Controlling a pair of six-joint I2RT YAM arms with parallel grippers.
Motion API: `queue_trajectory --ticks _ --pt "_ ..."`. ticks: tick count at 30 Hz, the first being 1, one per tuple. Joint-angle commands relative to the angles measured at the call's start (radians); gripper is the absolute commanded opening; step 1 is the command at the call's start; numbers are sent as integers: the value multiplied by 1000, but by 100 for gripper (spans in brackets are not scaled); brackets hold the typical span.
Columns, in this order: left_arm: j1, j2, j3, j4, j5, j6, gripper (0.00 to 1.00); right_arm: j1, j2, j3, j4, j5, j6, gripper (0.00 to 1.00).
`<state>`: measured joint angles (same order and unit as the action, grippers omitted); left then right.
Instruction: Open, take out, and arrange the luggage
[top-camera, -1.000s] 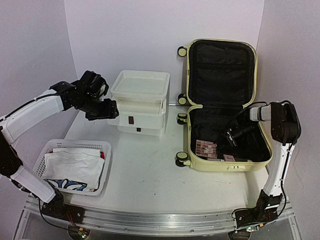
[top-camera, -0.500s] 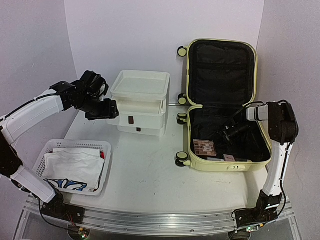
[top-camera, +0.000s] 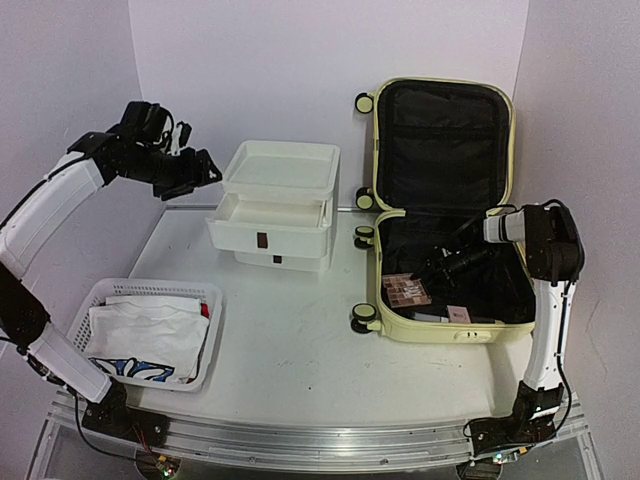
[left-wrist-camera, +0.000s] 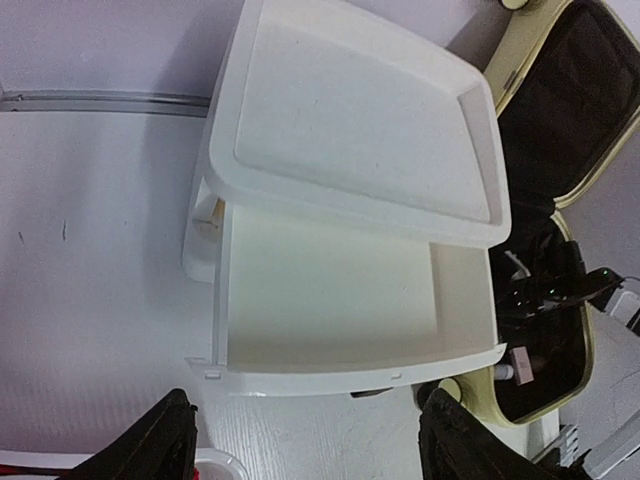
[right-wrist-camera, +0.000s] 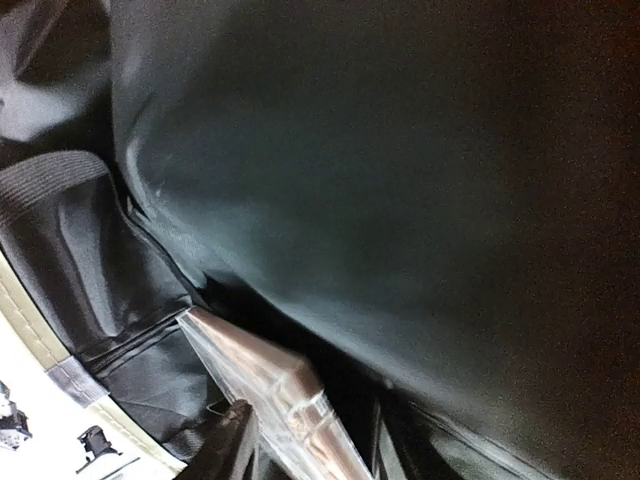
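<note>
White tabletop (top-camera: 290, 345) scene: left gripper (top-camera: 200, 168), spread empty, had risen toward 10 o'clock off the boxy plastic drawer (top-camera: 270, 228); right gripper (top-camera: 432, 270), inside the black-lined, round-cornered luggage (top-camera: 440, 332), had a hold that could not be told.

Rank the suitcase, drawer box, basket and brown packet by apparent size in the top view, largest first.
1. the suitcase
2. the drawer box and the basket: too alike to rank, and the basket sits nearer the camera
3. the brown packet, lying inside the suitcase
</note>
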<state>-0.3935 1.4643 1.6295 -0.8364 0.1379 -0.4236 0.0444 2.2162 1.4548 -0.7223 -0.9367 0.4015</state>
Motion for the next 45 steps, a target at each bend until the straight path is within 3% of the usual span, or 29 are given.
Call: queue_trajectory --ticks 1,13,15,27,37,45 --pt "75 125 181 -28 61 -42 76 28 -15 -14 -8 -69 13 37" --pt "135 524 539 -65 222 -113 74 32 32 -20 96 -127 113 23" --pt "134 553 564 -68 263 -116 70 37 29 -21 104 -131 118 20" --pt "134 520 450 -66 332 -130 49 46 -109 -133 128 -129 214 3" --pt "112 490 408 -65 388 -165 46 39 -255 -153 66 -90 291 0" --pt "76 466 389 -66 393 -208 46 38 -336 -98 -80 51 224 0"
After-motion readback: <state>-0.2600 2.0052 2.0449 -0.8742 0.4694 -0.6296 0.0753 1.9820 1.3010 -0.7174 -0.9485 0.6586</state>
